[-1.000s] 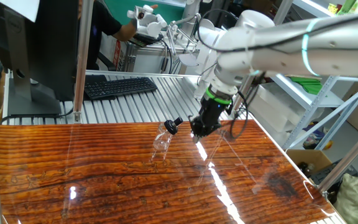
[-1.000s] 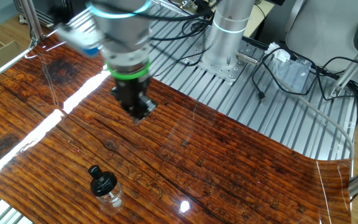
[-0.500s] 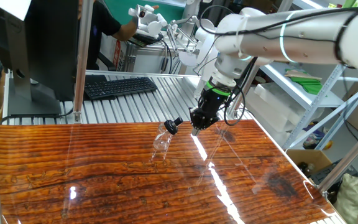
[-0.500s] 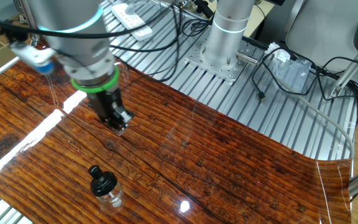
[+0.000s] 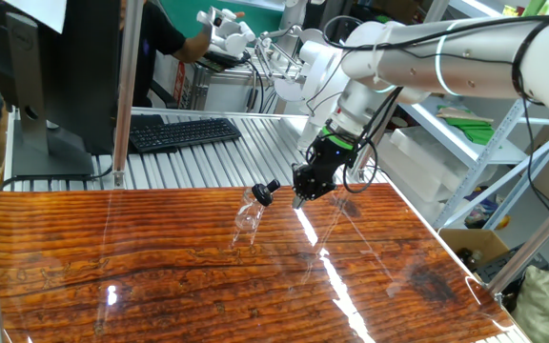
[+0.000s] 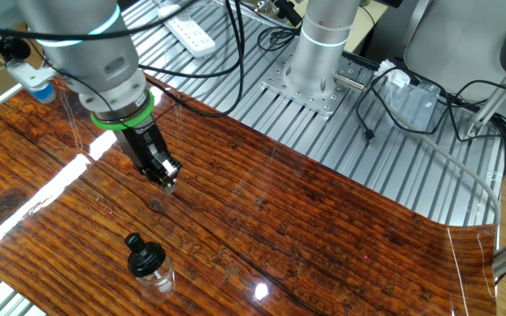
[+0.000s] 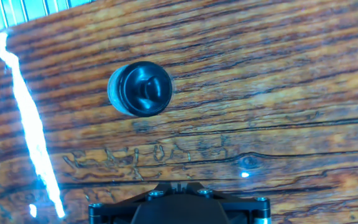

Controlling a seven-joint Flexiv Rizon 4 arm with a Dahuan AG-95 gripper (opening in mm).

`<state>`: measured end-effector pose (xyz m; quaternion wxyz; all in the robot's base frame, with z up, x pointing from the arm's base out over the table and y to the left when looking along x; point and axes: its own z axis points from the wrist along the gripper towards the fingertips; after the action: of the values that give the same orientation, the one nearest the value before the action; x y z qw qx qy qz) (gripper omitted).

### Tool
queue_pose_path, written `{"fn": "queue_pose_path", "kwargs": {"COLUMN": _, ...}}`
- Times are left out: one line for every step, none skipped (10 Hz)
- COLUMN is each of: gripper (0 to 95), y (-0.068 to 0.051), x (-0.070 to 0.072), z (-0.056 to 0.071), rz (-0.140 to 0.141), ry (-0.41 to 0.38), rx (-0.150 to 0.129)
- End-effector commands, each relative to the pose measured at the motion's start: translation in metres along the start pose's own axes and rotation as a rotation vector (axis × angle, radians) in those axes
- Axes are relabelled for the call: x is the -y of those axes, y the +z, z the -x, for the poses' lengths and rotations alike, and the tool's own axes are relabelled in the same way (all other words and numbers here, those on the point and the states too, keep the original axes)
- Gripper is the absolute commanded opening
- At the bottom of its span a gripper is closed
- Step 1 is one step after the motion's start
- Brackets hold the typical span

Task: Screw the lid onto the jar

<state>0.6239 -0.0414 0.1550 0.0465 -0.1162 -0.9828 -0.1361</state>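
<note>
The small clear jar [image 5: 247, 218] stands upright on the wooden table [image 5: 160, 276], with the black lid [image 5: 263, 193] sitting on its neck. It also shows near the front edge in the other fixed view, jar [image 6: 157, 277] below lid [image 6: 145, 255]. In the hand view I look down on the lid [image 7: 140, 88], which hides the jar. My gripper [image 5: 298, 198] hangs well above the table to the right of the jar, apart from it. Its fingers are together and hold nothing. It also shows in the other fixed view [image 6: 167, 183] and the hand view [image 7: 178, 185].
A keyboard [image 5: 184, 131] and a monitor [image 5: 55, 76] stand on the ribbed metal bench behind the table. A metal pole [image 5: 122, 95] rises at the back left. The arm's base [image 6: 319, 53], cables and a power strip [image 6: 187, 35] lie beyond the far edge.
The arm has swung and the gripper has shifted a short way towards the jar's side of the table, staying well above the table. The jar and lid have not moved.
</note>
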Motion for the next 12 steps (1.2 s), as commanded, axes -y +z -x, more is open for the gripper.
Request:
{"fn": "queue_pose_path", "kwargs": {"gripper": 0.0, "y": 0.0038, "x": -0.0006, "z": 0.0011, "rz": 0.013, "ry": 0.021, "rx": -0.003}}
{"fn": "queue_pose_path", "kwargs": {"gripper": 0.0, "y": 0.0061, "x": -0.0008, "z": 0.0015, "rz": 0.013, "ry": 0.023, "rx": -0.001}}
{"fn": "queue_pose_path", "kwargs": {"gripper": 0.0, "y": 0.0067, "x": -0.0009, "z": 0.0016, "rz": 0.014, "ry": 0.022, "rx": 0.002}}
{"fn": "queue_pose_path", "kwargs": {"gripper": 0.0, "y": 0.0067, "x": -0.0010, "z": 0.0016, "rz": 0.014, "ry": 0.023, "rx": 0.002}}
{"fn": "queue_pose_path", "kwargs": {"gripper": 0.0, "y": 0.0071, "x": -0.0010, "z": 0.0016, "rz": 0.014, "ry": 0.027, "rx": -0.003}}
{"fn": "queue_pose_path", "kwargs": {"gripper": 0.0, "y": 0.0082, "x": -0.0012, "z": 0.0018, "rz": 0.014, "ry": 0.027, "rx": -0.005}}
{"fn": "queue_pose_path", "kwargs": {"gripper": 0.0, "y": 0.0121, "x": -0.0018, "z": 0.0023, "rz": 0.013, "ry": 0.024, "rx": -0.003}}
{"fn": "queue_pose_path", "kwargs": {"gripper": 0.0, "y": 0.0136, "x": -0.0022, "z": 0.0025, "rz": 0.012, "ry": 0.022, "rx": -0.001}}
{"fn": "queue_pose_path", "kwargs": {"gripper": 0.0, "y": 0.0137, "x": -0.0024, "z": 0.0025, "rz": 0.012, "ry": 0.023, "rx": -0.002}}
{"fn": "queue_pose_path", "kwargs": {"gripper": 0.0, "y": 0.0137, "x": -0.0024, "z": 0.0025, "rz": 0.012, "ry": 0.026, "rx": -0.002}}
{"fn": "queue_pose_path", "kwargs": {"gripper": 0.0, "y": 0.0137, "x": -0.0024, "z": 0.0025, "rz": 0.013, "ry": 0.028, "rx": -0.004}}
{"fn": "queue_pose_path", "kwargs": {"gripper": 0.0, "y": 0.0137, "x": -0.0024, "z": 0.0025, "rz": 0.012, "ry": 0.030, "rx": -0.006}}
